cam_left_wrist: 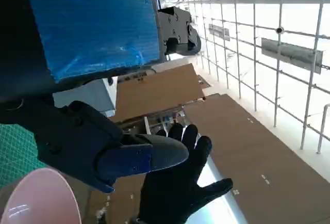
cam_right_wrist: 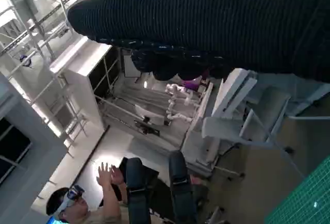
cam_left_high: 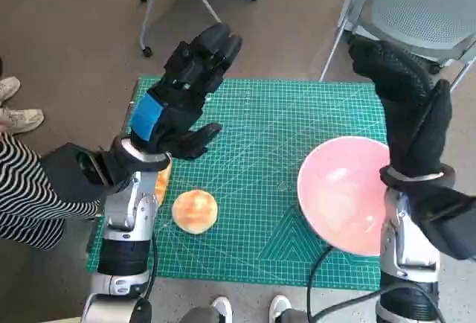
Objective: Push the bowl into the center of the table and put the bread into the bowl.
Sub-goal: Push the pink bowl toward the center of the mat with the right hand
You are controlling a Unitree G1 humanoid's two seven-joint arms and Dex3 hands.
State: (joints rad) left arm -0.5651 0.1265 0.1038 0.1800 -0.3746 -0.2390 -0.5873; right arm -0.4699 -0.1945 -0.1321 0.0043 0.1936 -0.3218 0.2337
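Neither step looks done: the pink bowl (cam_left_high: 346, 193) sits at the tabletop's (cam_left_high: 253, 122) right edge, the bread (cam_left_high: 195, 210) lies bare near the left, and both the left hand (cam_left_high: 182, 96) and right hand (cam_left_high: 405, 107) hover raised, fingers spread, holding nothing.

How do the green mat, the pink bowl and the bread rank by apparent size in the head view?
Largest to smallest, as they look in the head view:
1. green mat, which spans most of the tabletop
2. pink bowl, partly hidden by the right forearm
3. bread, clearly the smallest
All three rest on one surface, so nearness hardly skews this.
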